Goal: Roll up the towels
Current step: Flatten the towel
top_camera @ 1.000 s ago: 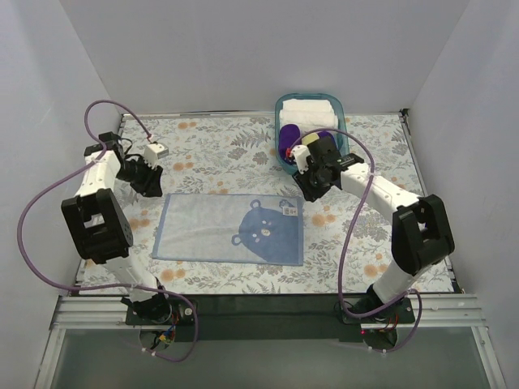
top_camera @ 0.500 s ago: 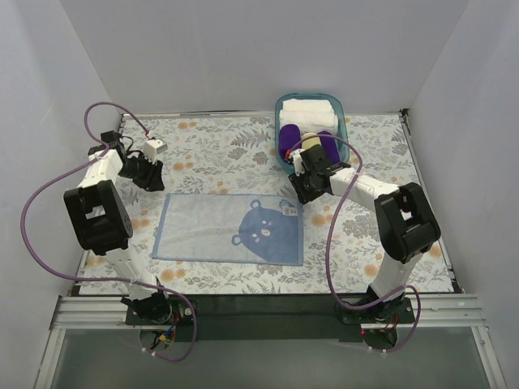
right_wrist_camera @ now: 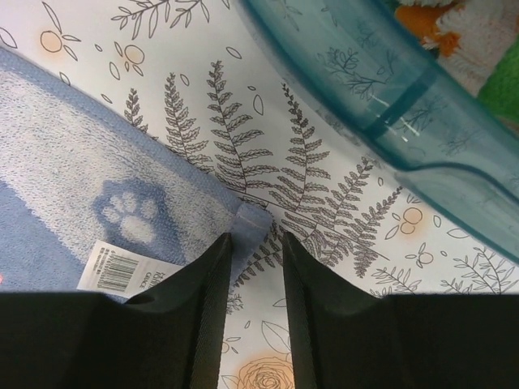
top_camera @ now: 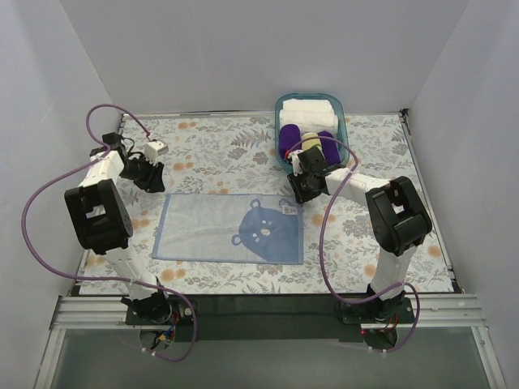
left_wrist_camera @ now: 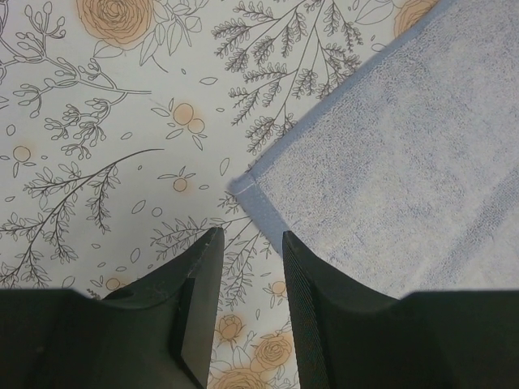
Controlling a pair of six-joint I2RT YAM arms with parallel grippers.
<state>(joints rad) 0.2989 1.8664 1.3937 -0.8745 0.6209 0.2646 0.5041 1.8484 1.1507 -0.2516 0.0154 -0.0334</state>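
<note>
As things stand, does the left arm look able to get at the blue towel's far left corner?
Probably yes. The left gripper is open, just short of that corner of the blue towel. The corner lies flat on the floral tablecloth, and nothing shows between the jaws and it.

**A:** How is the left arm (top_camera: 99, 217) posing?

**B:** It is rising from its base, bending at the elbow and angling its wrist inward. The left gripper (top_camera: 151, 175) is pointing downward.

**A:** And its jaws?

**B:** In the left wrist view the left fingers (left_wrist_camera: 190, 324) are standing slightly apart, leaving a narrow gap and pinching nothing.

**A:** And the right arm (top_camera: 396, 217)?

**B:** It is mirroring that: elbow raised, forearm slanting inward and away from the base, with the right gripper (top_camera: 301, 189) aiming down.

**A:** Closed?

**B:** No. The right fingers (right_wrist_camera: 207, 316) are also sitting parted by a narrow gap, clamping nothing.
</note>
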